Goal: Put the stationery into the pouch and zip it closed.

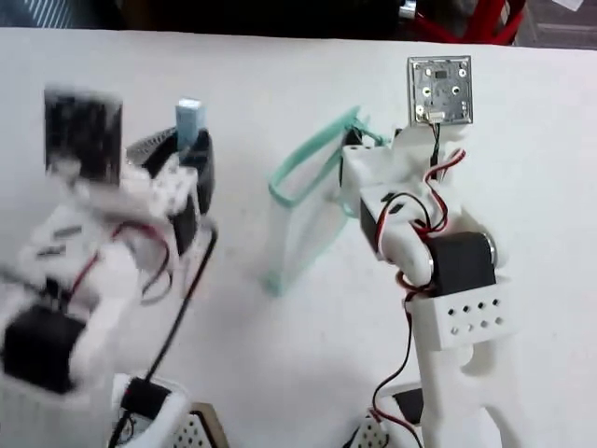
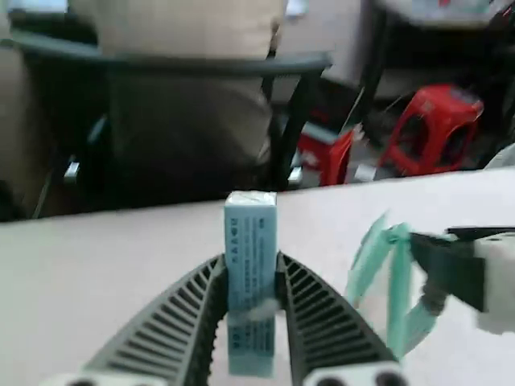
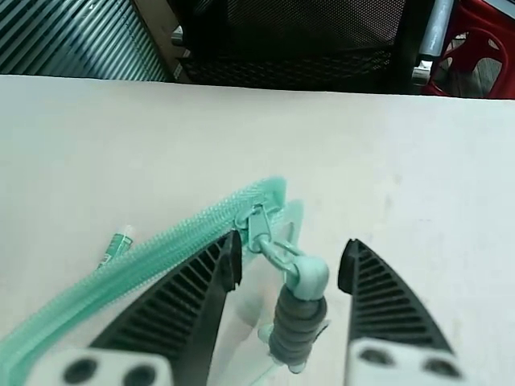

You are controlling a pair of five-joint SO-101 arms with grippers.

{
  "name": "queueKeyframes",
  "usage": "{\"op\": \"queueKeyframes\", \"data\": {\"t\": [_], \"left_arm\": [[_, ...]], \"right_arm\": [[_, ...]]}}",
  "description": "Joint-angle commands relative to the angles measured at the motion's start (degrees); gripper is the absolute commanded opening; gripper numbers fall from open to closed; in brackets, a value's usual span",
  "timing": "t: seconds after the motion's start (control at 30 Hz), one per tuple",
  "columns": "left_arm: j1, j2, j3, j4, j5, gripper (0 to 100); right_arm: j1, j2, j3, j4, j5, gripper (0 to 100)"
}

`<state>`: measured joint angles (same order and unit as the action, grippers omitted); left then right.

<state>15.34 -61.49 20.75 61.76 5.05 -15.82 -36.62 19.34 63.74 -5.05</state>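
Note:
A light-blue eraser (image 2: 251,241) stands upright between the fingers of my left gripper (image 2: 251,259), which is shut on it. In the high view the eraser (image 1: 189,121) is held above the table, left of the pouch. The clear pouch with its teal zipper (image 1: 303,182) stands open on its edge in the middle. My right gripper (image 1: 353,149) is at the pouch's far end. Its jaws are open around the zipper pull (image 3: 296,301), and one finger (image 3: 211,293) touches the zipper band (image 3: 185,237). A small white-and-green tube (image 3: 118,243) lies by that band.
The white table (image 1: 280,373) has free room in front of the pouch and behind it. Cables run along both arms near the front edge. Beyond the far edge are a black chair (image 2: 185,121) and red stools (image 2: 434,121).

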Motion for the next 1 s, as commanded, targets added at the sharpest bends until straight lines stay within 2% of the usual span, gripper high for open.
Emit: {"op": "queueKeyframes", "data": {"t": [0.0,0.1,0.23,0.33,0.53,0.63,0.8,0.97], "left_arm": [[7.9,-13.7,11.2,-16.8,-1.8,3],[13.8,-16.2,20.0,-28.7,-6.9,2],[20.8,-12.3,21.0,-30.7,-7.2,2],[23.1,-7.5,17.9,-31.0,-7.2,2],[23.0,0.7,14.7,-31.3,-7.3,2],[22.9,3.5,16.1,-35.7,-7.2,2],[16.5,5.0,21.5,-44.7,-7.1,2],[16.2,4.5,25.8,-45.5,-4.9,3]], "right_arm": [[-0.5,0.3,2.3,0.0,-0.3,19.8],[-0.4,0.3,2.3,0.0,-0.3,19.8],[-0.2,0.4,2.3,0.0,-0.3,19.8],[-0.2,0.6,2.3,0.0,-0.4,19.8],[0.0,0.5,2.4,0.0,-0.7,19.8],[0.0,0.7,2.4,0.0,-0.7,19.8],[0.0,0.4,2.4,0.1,-0.7,19.8],[-0.4,0.8,2.4,0.0,-0.6,19.8]]}}
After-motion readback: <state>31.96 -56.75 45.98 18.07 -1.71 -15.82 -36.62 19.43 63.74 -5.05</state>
